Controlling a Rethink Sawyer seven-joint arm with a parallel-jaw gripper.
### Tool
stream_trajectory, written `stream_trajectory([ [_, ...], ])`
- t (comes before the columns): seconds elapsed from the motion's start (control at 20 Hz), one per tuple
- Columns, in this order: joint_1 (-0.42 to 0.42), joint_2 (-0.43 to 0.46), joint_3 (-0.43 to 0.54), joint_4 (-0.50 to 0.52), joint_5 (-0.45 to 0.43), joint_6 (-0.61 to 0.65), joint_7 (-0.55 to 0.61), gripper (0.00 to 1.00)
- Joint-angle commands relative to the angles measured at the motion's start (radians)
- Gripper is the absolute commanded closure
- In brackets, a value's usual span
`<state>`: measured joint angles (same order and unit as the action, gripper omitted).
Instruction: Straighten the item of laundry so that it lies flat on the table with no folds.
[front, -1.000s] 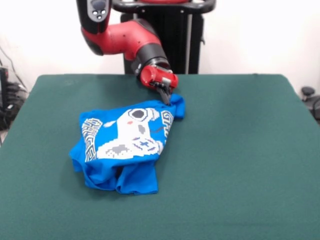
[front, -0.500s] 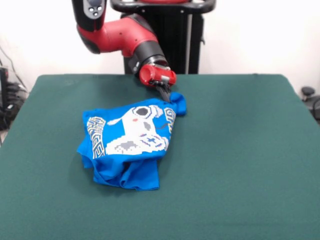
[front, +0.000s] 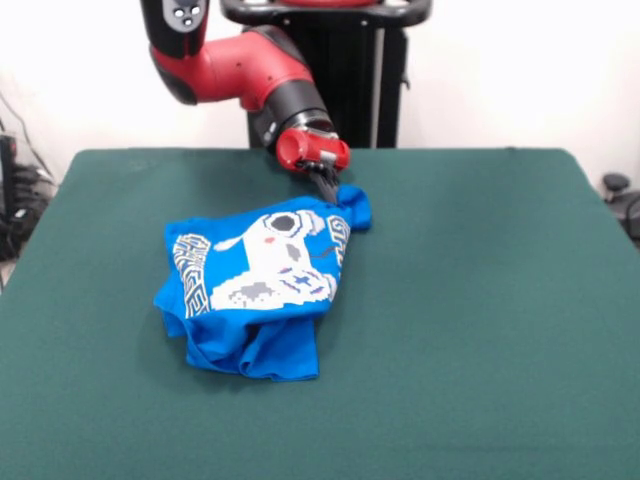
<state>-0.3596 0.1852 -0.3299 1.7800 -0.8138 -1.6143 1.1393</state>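
On the dark green table (front: 500, 300) the blue T-shirt (front: 262, 290) lies bunched left of centre, its white controller print facing up and slightly skewed, lettering curling along the left and right edges of the print. Folds of plain blue cloth spill out below the print. At the shirt's upper right corner the gripper (front: 328, 187) is pinched on a raised tuft of fabric, the red arm (front: 250, 75) reaching down from above.

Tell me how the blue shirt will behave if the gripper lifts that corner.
The shirt looks soft and floppy: it lies bunched in folds, so it would likely drape and hang rather than hold shape. It seems light, so a pull from the gripper at its far corner would probably drag the whole bundle across the table before the folds open.
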Motion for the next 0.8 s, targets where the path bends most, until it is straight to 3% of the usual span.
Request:
stream_trajectory([
  [0.05,0.013,0.058,0.094,-0.063,0.018,0.209,0.248,1.00],
  [0.5,0.007,0.069,0.096,-0.088,0.011,0.213,0.256,1.00],
  [0.8,-0.013,0.082,0.106,-0.133,-0.050,0.200,0.292,1.00],
])
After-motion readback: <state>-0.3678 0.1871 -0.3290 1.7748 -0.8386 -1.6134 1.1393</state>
